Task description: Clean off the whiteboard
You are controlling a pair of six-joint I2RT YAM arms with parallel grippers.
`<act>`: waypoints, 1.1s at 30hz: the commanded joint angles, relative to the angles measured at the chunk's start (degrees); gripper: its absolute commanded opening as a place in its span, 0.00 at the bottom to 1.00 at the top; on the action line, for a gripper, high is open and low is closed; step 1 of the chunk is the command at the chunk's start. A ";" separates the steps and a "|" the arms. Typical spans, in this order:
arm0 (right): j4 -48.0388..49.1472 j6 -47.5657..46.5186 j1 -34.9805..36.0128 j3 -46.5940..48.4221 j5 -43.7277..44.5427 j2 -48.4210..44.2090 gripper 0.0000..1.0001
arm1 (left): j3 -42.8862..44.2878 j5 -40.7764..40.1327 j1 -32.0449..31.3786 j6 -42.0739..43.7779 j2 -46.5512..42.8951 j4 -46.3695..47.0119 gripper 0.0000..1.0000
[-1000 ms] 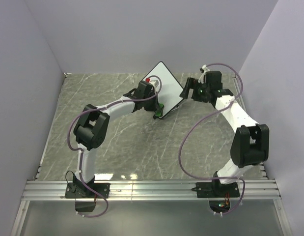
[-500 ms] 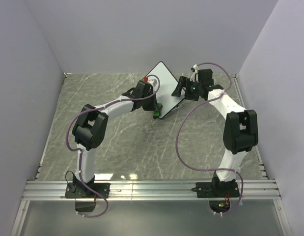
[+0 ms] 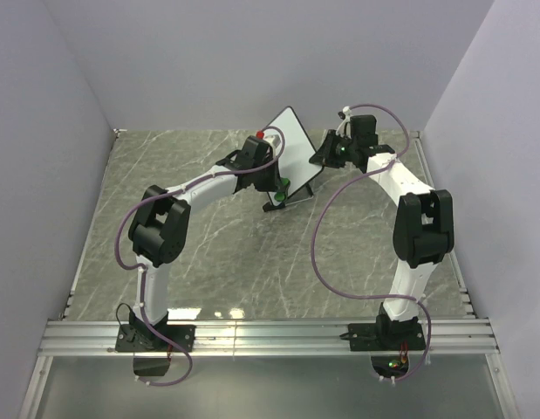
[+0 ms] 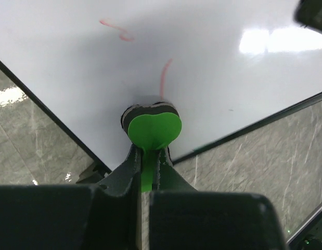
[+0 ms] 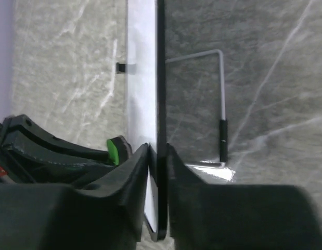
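Your left gripper (image 4: 148,158) clamped the green eraser (image 4: 153,129) against the whiteboard (image 4: 213,88); your right gripper (image 5: 158,156) pinched its right edge.

One whiteboard (image 3: 291,147) stands on one desk (image 3: 208,253). Two red marks show on the whiteboard, a squiggle (image 4: 116,30) and a stroke (image 4: 164,78). One green eraser (image 4: 153,127) touches the whiteboard. One wire stand (image 5: 221,94) is behind the whiteboard. Two hands are at the whiteboard: the left hand (image 4: 149,153) and the right hand (image 5: 158,150).
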 commanded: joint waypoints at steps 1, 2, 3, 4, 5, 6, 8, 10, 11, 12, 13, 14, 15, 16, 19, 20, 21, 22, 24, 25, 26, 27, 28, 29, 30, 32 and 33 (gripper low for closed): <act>2.16 0.28 0.26 1.50 -2.24 0.89 0.14 | 2.99 0.34 0.14 0.80 -0.47 0.63 0.00; 1.89 -0.25 0.26 1.32 -2.24 1.07 0.12 | 3.08 0.60 0.14 0.54 -0.38 0.80 0.00; 1.72 -0.51 0.26 0.89 -2.50 1.24 0.10 | 3.17 0.78 0.06 0.45 -0.21 1.07 0.00; 1.54 -0.78 0.26 0.62 -2.59 1.33 0.04 | 3.17 0.95 0.06 0.19 0.14 1.16 0.00; 1.54 -1.22 0.08 0.36 -2.60 1.33 0.00 | 3.17 1.04 0.06 0.01 0.32 1.68 0.00; 1.37 -1.39 0.17 0.01 -2.68 1.24 0.00 | 3.17 1.22 0.06 -0.25 0.32 1.86 0.00; 1.36 -1.75 0.08 -0.61 -3.03 0.98 0.00 | 3.52 1.39 -0.03 -0.69 1.11 2.30 0.00; 1.72 -1.66 0.08 -1.66 -3.38 0.80 0.00 | 4.57 1.66 -0.21 -1.22 1.99 2.91 0.00; 1.80 -1.66 0.17 -2.02 -3.73 0.63 0.00 | 5.19 1.66 -0.47 -1.40 2.43 2.92 0.00; 1.89 -1.57 0.17 -2.89 -3.91 0.54 0.00 | 6.67 1.57 -0.56 -1.74 2.78 3.18 0.00; 2.07 -1.48 0.26 -3.42 -4.26 0.28 0.00 | 7.47 1.66 -0.65 -1.66 3.65 3.27 0.00; 2.16 -1.48 0.26 -4.03 -4.35 -0.33 0.00 | 8.35 1.57 -0.73 -1.75 4.19 3.44 0.00; 2.33 -1.57 0.17 -5.35 -4.35 -0.69 0.00 | 10.27 1.40 -0.74 -1.75 4.71 3.36 0.00; 2.42 -1.57 0.17 -6.05 -4.44 -1.13 0.00 | 11.25 0.52 -0.65 -1.66 5.94 2.75 0.00; 2.33 -1.75 0.26 -8.25 -4.62 -2.53 0.00 | 13.98 0.34 0.58 -1.75 8.49 2.74 0.00; 2.16 -1.83 0.26 -8.69 -4.62 -3.15 0.00 | 14.16 0.60 1.63 -1.92 8.93 3.26 0.00; 1.98 -1.84 0.17 -9.39 -4.70 -3.41 0.00 | 13.90 0.60 2.25 -2.27 9.28 3.62 0.00; 1.89 -1.84 0.17 -9.66 -4.79 -3.76 0.00 | 13.63 0.43 2.86 -2.36 9.90 3.79 0.00; 1.72 -1.75 0.26 -10.37 -4.71 -4.56 0.00 | 12.50 0.25 4.27 -2.36 10.34 4.50 0.00; 1.54 -1.83 0.26 -10.37 -4.62 -4.82 0.00 | 12.05 0.25 4.62 -2.36 10.52 4.58 0.00; 1.28 -2.01 0.17 -10.28 -4.53 -5.08 0.00 | 11.44 0.16 5.15 -2.28 10.52 4.76 0.01; 0.84 -2.10 0.17 -10.02 -4.53 -5.26 0.00 | 10.39 0.08 5.24 -2.10 10.52 5.11 0.00; 0.66 -2.10 0.17 -9.76 -4.53 -5.26 0.00 | 9.94 -0.01 5.33 -1.75 10.61 5.11 0.00; 0.31 -2.27 0.17 -9.49 -4.62 -5.52 0.00 | 9.59 -0.01 5.33 -1.49 10.61 5.29 0.00; -0.12 -2.19 0.17 -8.88 -4.70 -5.61 0.00 | 9.24 0.16 5.33 -1.40 10.69 5.29 0.00; -0.30 -2.27 0.17 -8.44 -4.79 -5.88 0.00 | 9.32 0.86 5.07 -1.31 10.87 4.94 0.00; -0.57 -2.19 0.08 -8.00 -4.79 -6.05 0.00 | 9.41 0.69 4.89 -1.13 10.78 4.85 0.00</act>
